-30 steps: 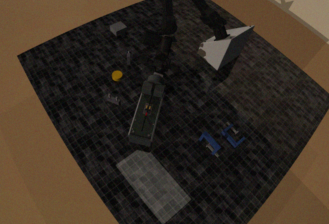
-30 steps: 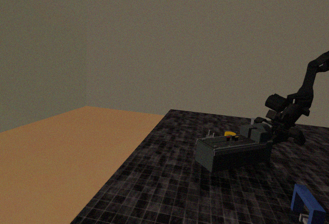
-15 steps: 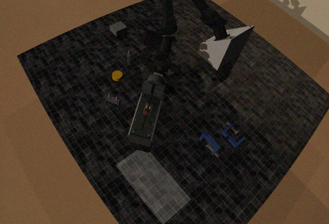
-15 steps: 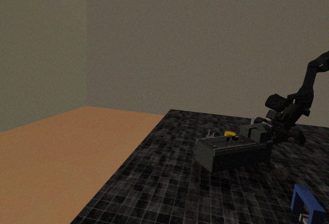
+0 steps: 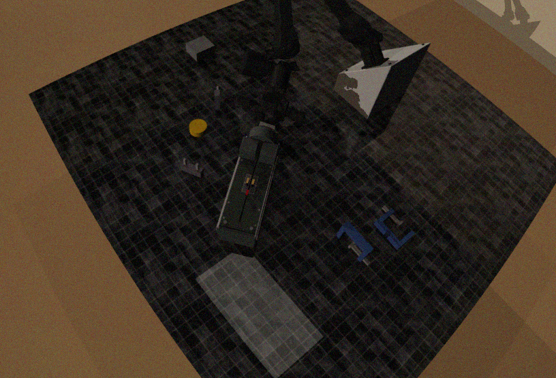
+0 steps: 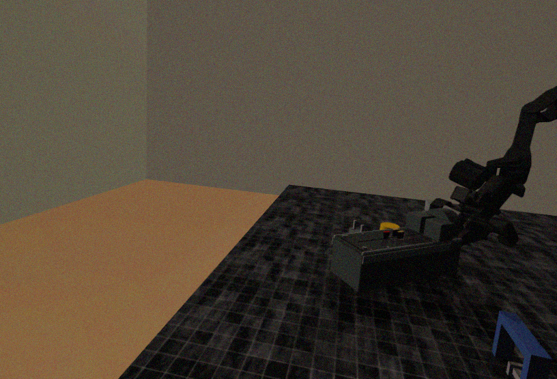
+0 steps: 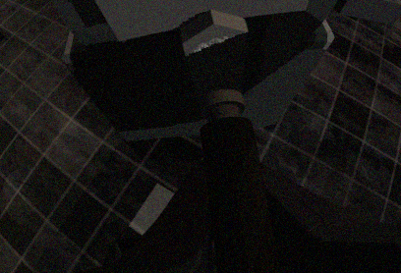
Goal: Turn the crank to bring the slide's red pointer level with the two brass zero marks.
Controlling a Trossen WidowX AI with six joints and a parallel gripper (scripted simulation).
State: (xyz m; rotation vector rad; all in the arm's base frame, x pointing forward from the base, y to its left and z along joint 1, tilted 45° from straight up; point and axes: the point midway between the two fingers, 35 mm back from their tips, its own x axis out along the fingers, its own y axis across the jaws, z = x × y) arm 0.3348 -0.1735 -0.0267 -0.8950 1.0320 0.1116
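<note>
The machine (image 5: 247, 194) (image 6: 386, 255) is a long dark box lying on the black tiled mat (image 5: 134, 95). On its top slot the red pointer (image 5: 247, 191) sits just short of the two brass zero marks (image 5: 251, 181), on the side away from the crank. The crank (image 5: 262, 131) (image 7: 164, 80) is a dark disc at the far end of the box. My gripper (image 5: 269, 123) (image 6: 459, 236) (image 7: 226, 138) reaches down to that end and is shut on the crank's handle (image 7: 227, 101), a short round peg. The fingers are dark and hard to make out in the wrist view.
A yellow disc (image 5: 197, 127) (image 6: 388, 226), a small grey bracket (image 5: 192, 167), a thin post (image 5: 217, 95) and a grey block (image 5: 199, 47) lie left of the machine. Two blue clamps (image 5: 356, 241) (image 5: 394, 230) lie to the right. A translucent plate (image 5: 257, 315) lies in front. The arm's white wedge base (image 5: 381, 77) stands at the back right.
</note>
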